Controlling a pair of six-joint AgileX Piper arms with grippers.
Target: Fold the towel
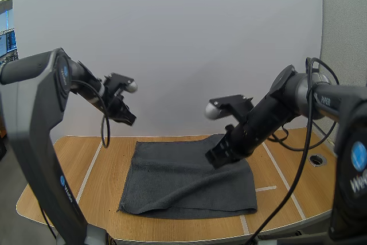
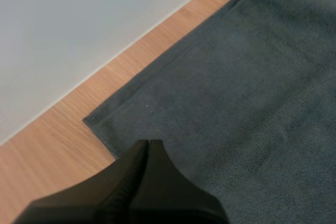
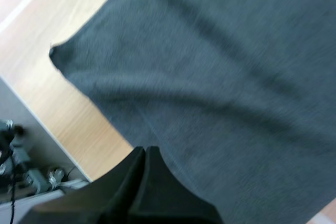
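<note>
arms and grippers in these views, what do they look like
The left arm and right arm have smooth dark grey shells with rounded joints, each bearing a round blue logo with white lettering nearby. Toward the wrists they turn black. The left gripper and right gripper are black and boxy. Their fingers are matte black and taper to narrow tips.

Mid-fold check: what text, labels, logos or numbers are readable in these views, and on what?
White lettering on the left arm's grey link: too small to read.
White lettering on the right arm's grey link: cut off, unreadable.
Small print on the right arm's upper link: too small to read.
No text on the dark grey terry towel or the light wooden table.
</note>
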